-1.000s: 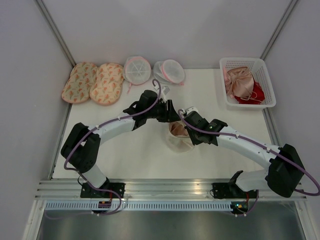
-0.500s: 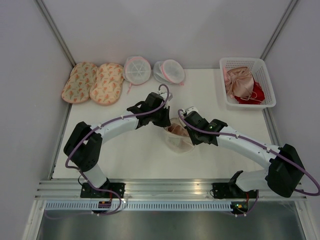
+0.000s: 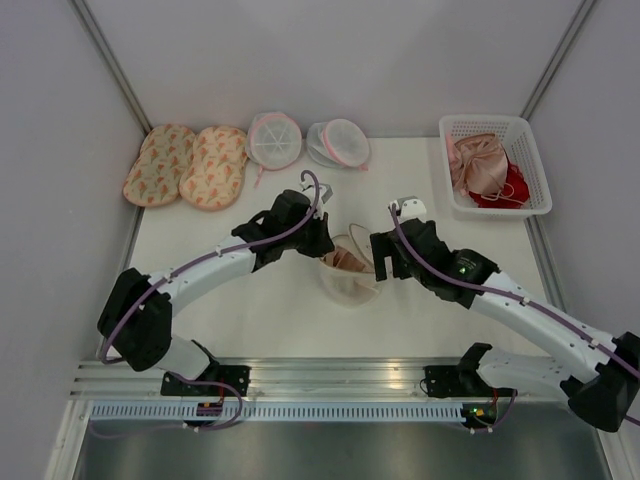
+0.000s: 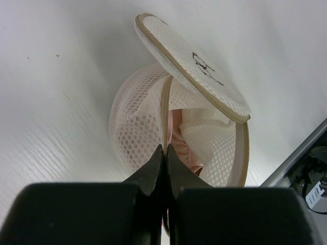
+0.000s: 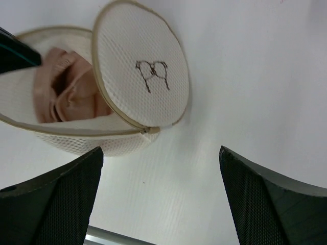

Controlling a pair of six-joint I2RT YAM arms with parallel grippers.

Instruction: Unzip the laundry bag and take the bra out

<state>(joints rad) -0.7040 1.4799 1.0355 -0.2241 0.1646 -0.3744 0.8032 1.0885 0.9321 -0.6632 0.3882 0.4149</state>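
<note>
Here, the round cream-white mesh laundry bag (image 4: 135, 127) is held open.
Its tan rim (image 4: 164, 102) is pinched by the closed left gripper (image 4: 164, 151); the right gripper (image 5: 161, 150) is spread wide, empty.

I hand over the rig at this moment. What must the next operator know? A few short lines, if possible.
The left tool is shut on the rim of the laundry bag, mid-table.
The right tool is open above the bag and holds nothing.
Done: the bag is unzipped, its lid tilted up.
To do: the bra lies inside the lower half; take it out.
</note>
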